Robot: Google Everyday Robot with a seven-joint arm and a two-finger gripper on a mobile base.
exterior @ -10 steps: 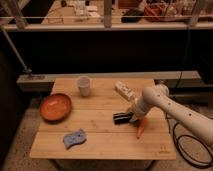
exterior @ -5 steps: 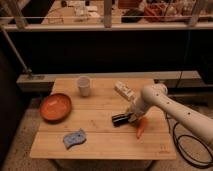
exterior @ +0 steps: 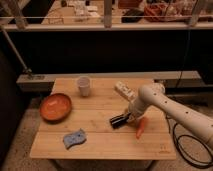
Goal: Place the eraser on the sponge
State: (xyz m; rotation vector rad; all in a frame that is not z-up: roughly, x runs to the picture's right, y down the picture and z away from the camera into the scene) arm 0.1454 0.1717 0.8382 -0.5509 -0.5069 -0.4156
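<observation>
Counter (exterior: 107, 150): wooden slab with all four edges in view; far edge set against a low ledge, near edge toward the camera.
Left edge: orange bowl (exterior: 55, 106) just inside it, about halfway along.
Far edge: white cup (exterior: 84, 85) upright left of its middle; white bottle (exterior: 124, 91) lying on its side toward the far right corner.
Near edge: sponge (exterior: 74, 138) flat on the wood close to it, left of centre; bare boards along the same edge to the right of the sponge.
Right edge: crossed by the arm (exterior: 170, 107); bare corner of wood below the crossing.
Open room: unbroken bare strip between sponge and eraser; more bare wood in the middle, between cup and sponge.
Eraser (exterior: 117, 121): dark block held by the claw just above the counter right of centre, well apart from the sponge, long axis roughly left to right with a slight tilt, right end at the claw.
Carrot (exterior: 141, 128): just beside the claw on the near right, tip toward the near edge.
Arm pose: white, entering from the right, elbow raised near the bottle's end, last link bent down toward the wood.
Claw (exterior: 126, 118): low over the counter at the eraser's right end, between bottle and carrot; gripping the eraser, though degree of opening cannot be told.
Floor: dark cable (exterior: 187, 147) looped to the right of the counter.
</observation>
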